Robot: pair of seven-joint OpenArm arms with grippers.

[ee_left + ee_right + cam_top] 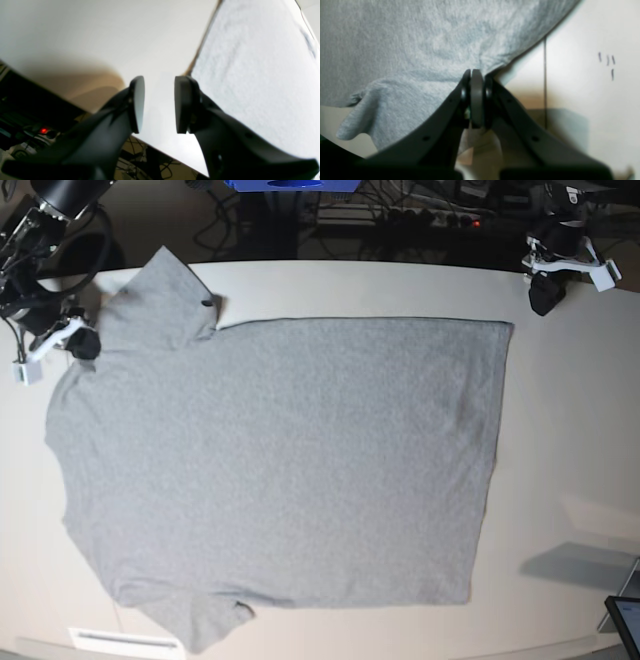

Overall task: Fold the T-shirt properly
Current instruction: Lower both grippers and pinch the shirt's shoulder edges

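Flat across the table (570,430) lies one grey T-shirt (280,470), plain side up, both sleeves spread. One claw, the right gripper (477,75), is clamped on its shoulder edge. The other, the left gripper (159,105), hangs parted and empty beside the hem corner.

The T-shirt (280,470) is heather-grey, plain on its visible side, no print. The table (570,430) is off-white. The left gripper (159,105) and right gripper (477,98) are matte black. A blue object (290,185) lies at the far edge.
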